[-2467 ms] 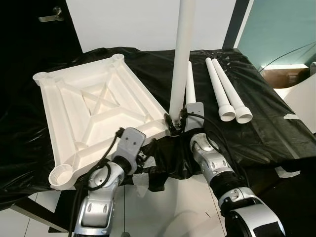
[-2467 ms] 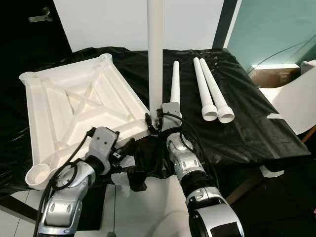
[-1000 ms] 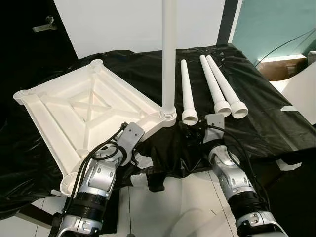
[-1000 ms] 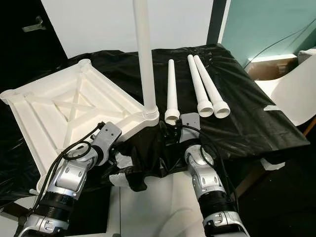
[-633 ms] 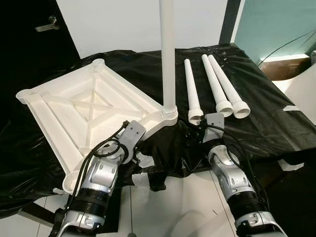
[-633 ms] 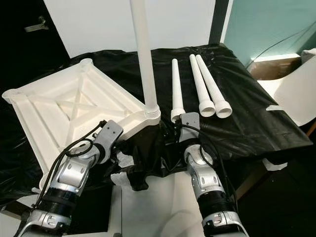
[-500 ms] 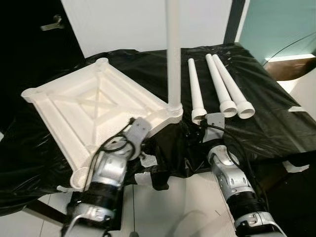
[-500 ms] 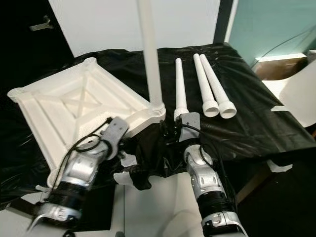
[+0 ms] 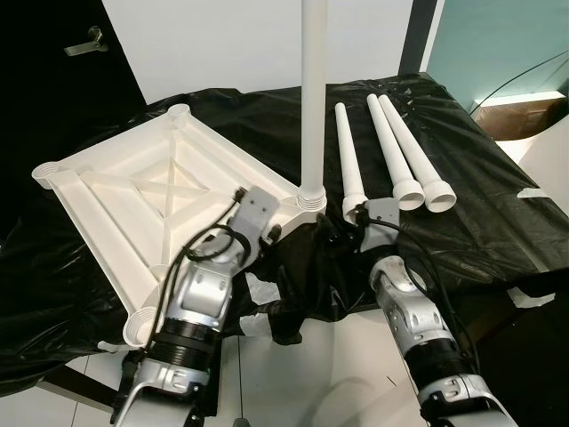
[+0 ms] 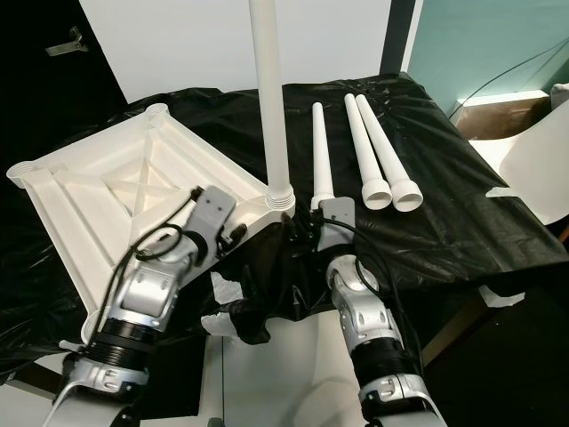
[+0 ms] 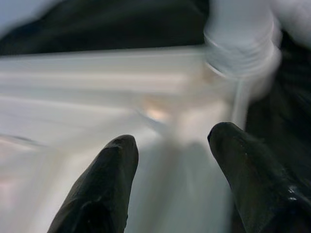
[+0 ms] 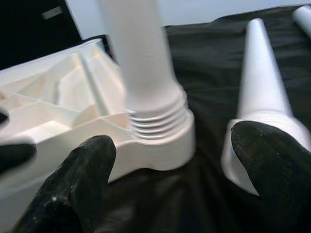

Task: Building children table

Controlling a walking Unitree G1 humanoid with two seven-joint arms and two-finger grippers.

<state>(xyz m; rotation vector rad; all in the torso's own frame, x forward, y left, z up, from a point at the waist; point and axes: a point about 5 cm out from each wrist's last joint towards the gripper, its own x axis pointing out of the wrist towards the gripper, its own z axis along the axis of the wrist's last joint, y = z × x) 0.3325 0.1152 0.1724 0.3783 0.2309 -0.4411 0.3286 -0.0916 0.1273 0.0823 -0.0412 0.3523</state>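
The white tabletop (image 9: 169,191) lies upside down on the black-covered surface (image 9: 498,222), with one leg (image 9: 313,98) standing upright, screwed into its near corner socket. Three loose legs (image 9: 384,147) lie just beside it on the robot's right. The left gripper (image 11: 170,160) hangs open right over the tabletop's ribbing by that socket. The right gripper (image 12: 170,160) sits open too, between the socket and the nearest loose leg.

Smooth white plastic tabletop (image 9: 151,191), glossy black sheet (image 9: 480,213)
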